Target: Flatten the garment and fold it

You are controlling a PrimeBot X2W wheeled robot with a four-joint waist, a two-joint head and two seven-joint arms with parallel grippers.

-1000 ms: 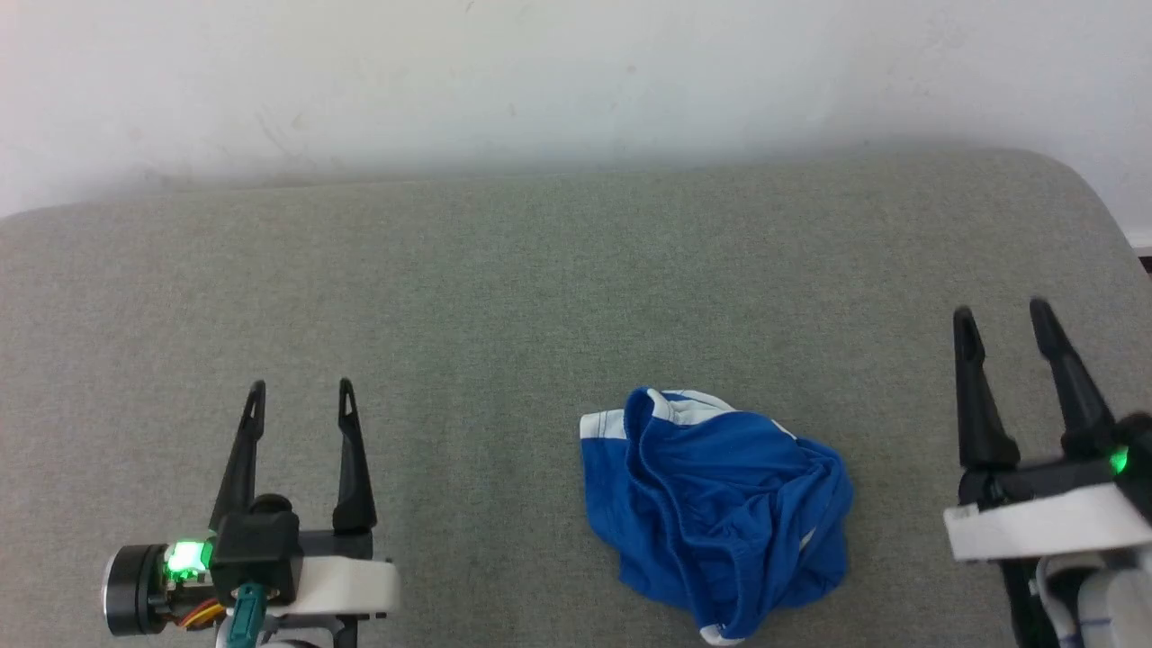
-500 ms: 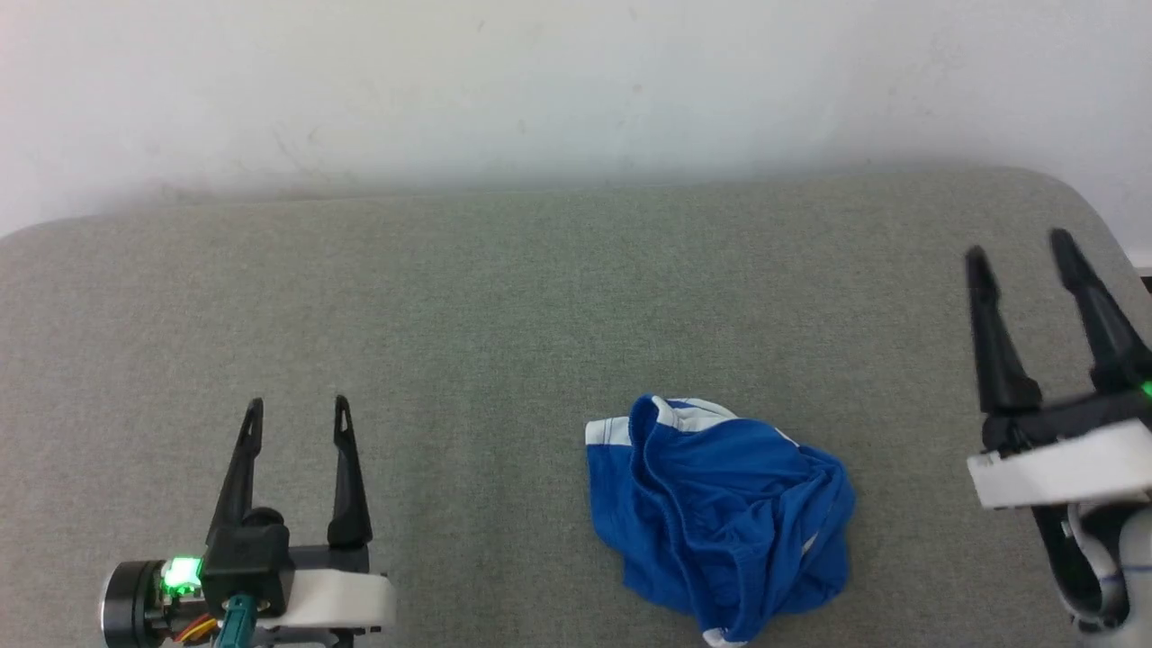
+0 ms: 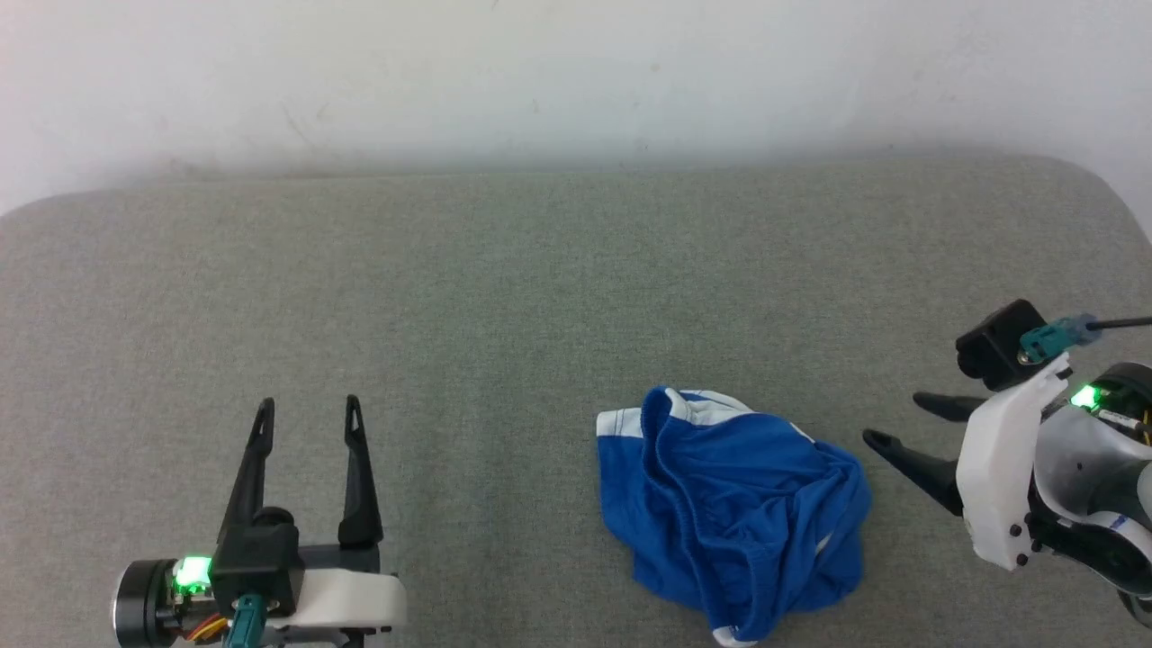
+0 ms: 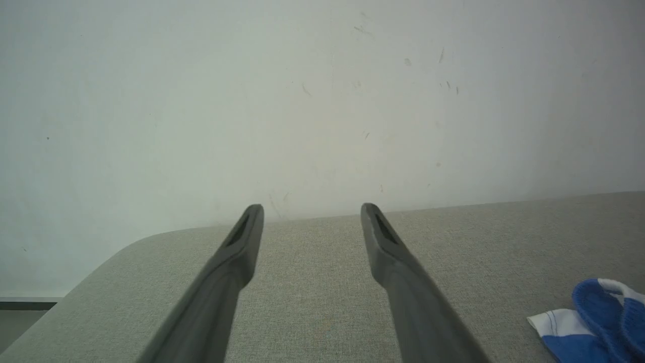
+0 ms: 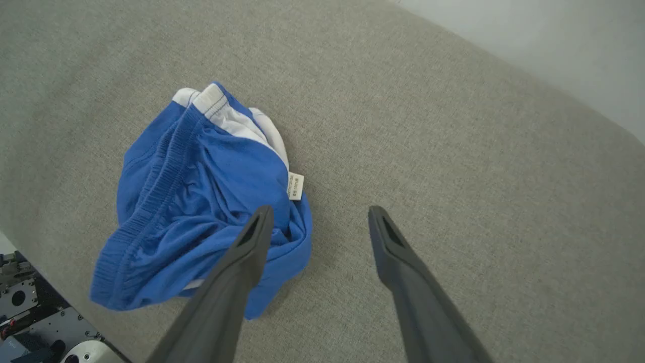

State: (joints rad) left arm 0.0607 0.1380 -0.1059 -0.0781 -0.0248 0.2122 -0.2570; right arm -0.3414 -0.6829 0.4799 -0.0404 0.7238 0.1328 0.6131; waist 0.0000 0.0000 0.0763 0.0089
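Grey cloth covers the wide soft surface [image 3: 504, 288] in front of us, and a white wall [image 3: 540, 72] stands behind it. Our blue shorts [image 3: 733, 513] lie in a crumpled heap near the front edge, a bit to the right of the middle. We can see the stretchy waistband [image 5: 151, 201] bunched up, a white stripe [image 5: 227, 113] at one end, and a small white label [image 5: 296, 186] sticking out at the side.

Our left gripper [image 3: 309, 405] sits well apart from the shorts. It points at the wall, its two fingers spread wide with nothing between them.

Our right gripper [image 3: 894, 417] is turned sideways, just beside the heap. Its fingers point toward the shorts, spread wide too, and they hold nothing.
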